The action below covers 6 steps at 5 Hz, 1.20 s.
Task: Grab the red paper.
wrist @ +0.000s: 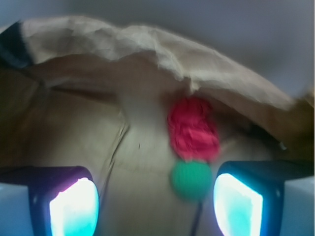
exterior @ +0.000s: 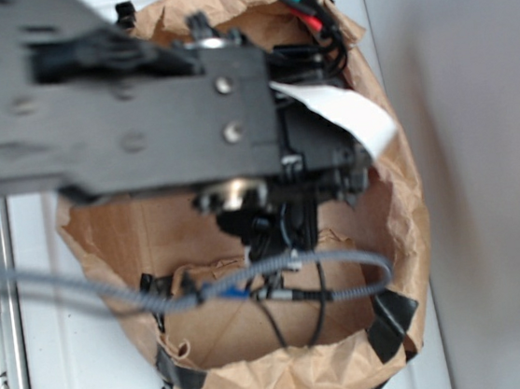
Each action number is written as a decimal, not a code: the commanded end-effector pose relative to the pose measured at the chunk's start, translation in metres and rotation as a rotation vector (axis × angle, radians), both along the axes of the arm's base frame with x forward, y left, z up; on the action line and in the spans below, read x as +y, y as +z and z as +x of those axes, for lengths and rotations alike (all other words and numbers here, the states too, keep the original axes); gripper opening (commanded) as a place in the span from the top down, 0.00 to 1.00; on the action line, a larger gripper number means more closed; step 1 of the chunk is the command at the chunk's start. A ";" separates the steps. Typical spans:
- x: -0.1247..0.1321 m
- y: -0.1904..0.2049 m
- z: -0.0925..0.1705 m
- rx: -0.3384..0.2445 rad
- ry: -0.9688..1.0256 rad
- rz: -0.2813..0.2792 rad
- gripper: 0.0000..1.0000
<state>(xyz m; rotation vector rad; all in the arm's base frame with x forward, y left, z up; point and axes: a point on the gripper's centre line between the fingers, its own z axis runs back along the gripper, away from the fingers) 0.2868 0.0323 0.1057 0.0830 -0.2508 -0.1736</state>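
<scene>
Red paper (wrist: 193, 129) lies beyond the spread, seemingly empty jaws, touching the green ball and the paper bag.

red paper (wrist: 193, 133) — bright red, mottled with darker red wrinkles. Green ball (wrist: 191, 179) — solid green. Paper bag (exterior: 405, 234) — tan-brown outside and in, paler cream on its crumpled rim in the wrist view; black tape patches (exterior: 387, 323) on the near rim. Gripper (wrist: 156, 196) pads glow cyan-white, the left pad (wrist: 75, 209) edged magenta, housings black. Arm (exterior: 137, 105) dark grey-black with silver screws, white label (exterior: 349, 114) on the right. Grey braided cable (exterior: 343, 260); table (exterior: 102, 372) white.
</scene>
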 end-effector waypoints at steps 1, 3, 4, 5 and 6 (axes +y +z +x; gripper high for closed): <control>0.003 -0.030 0.022 -0.102 0.018 0.045 0.00; 0.013 -0.028 0.048 -0.085 0.063 0.031 0.00; 0.015 -0.034 0.062 -0.064 0.056 0.066 0.00; 0.008 -0.057 0.057 -0.066 0.026 0.195 0.00; 0.007 -0.068 0.049 -0.070 0.039 0.239 1.00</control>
